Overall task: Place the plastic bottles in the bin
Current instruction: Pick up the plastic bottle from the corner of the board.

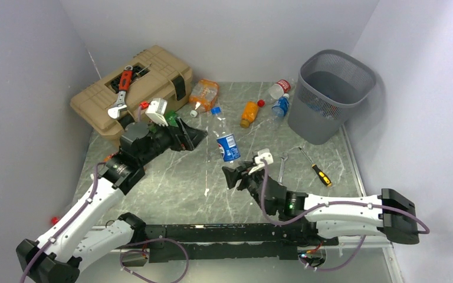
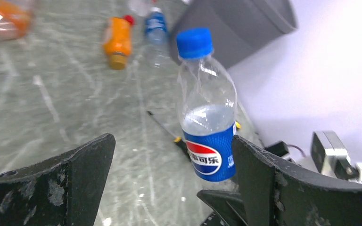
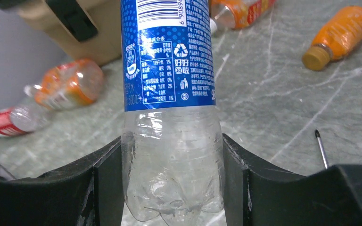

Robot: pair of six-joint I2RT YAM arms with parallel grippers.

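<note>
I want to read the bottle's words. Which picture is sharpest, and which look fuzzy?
Right wrist view: the blue-label bottle is close and sharp, its print readable; the other bottles go soft. Left wrist view: the orange bottle and table behind look smeared. Top view: even light, label too small to read.

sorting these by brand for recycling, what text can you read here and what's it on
"事可乐", with a red, white and blue globe logo: front label of the blue-capped bottle.
"好好回收", beside a recycling sign: its back label.
"6 90894", by the barcode, cut off at the frame edge: same back label.
Nutrition table there: small but partly readable.
Print on the red-labelled bottle and the orange bottle: blurred.
</note>
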